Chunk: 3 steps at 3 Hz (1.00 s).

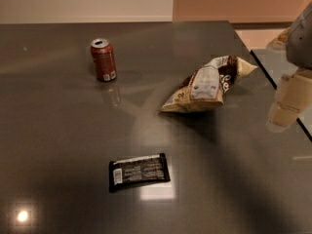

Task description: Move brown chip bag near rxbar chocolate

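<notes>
Your gripper [287,101] hangs at the right edge of the view, off to the right of the brown chip bag [207,87] and not touching it; whether it is wide or narrow cannot be told from here. The bag lies crumpled on the dark table [58,145], right of centre, with its label panel facing up and a pointed corner aimed toward the gripper. The rxbar chocolate [139,171] lies flat nearer the front, left of the bag and well apart from it. The step in hand looks like the reach and grasp, so bring the gripper over the bag's puffed middle rather than its thin corner, since foil there would likely slip or tear. Come down gently, because a wrinkly bag tends to slide on a glossy surface. Once you hold it, plan a path toward the front left and set it just beside the bar, not on top. The red soda can [103,60] stands far back left, out of that path.
</notes>
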### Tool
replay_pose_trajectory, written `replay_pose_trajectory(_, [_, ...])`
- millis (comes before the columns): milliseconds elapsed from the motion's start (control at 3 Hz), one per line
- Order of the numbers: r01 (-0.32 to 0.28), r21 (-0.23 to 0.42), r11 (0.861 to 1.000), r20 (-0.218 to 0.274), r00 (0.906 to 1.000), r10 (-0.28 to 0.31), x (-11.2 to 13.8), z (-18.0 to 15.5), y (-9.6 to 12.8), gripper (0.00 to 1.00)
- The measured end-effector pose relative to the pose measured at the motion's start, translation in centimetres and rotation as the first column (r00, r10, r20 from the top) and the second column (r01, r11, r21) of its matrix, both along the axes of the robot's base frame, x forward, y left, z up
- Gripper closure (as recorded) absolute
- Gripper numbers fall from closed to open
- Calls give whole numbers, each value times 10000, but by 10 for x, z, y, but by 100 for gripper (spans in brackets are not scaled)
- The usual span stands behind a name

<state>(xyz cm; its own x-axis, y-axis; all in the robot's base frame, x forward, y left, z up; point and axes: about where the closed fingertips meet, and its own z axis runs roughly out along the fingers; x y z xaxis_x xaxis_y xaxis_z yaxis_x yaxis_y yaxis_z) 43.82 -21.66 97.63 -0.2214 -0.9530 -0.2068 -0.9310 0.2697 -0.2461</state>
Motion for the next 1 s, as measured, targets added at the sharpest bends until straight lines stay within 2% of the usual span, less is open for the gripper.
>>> replay_pose_trajectory(333, [-10, -43, 10000, 188, 9998, 11, 1, 3, 2, 0])
replay_pose_trajectory(1000, [-152, 506, 9986, 196, 9997, 142, 21, -5, 29, 0])
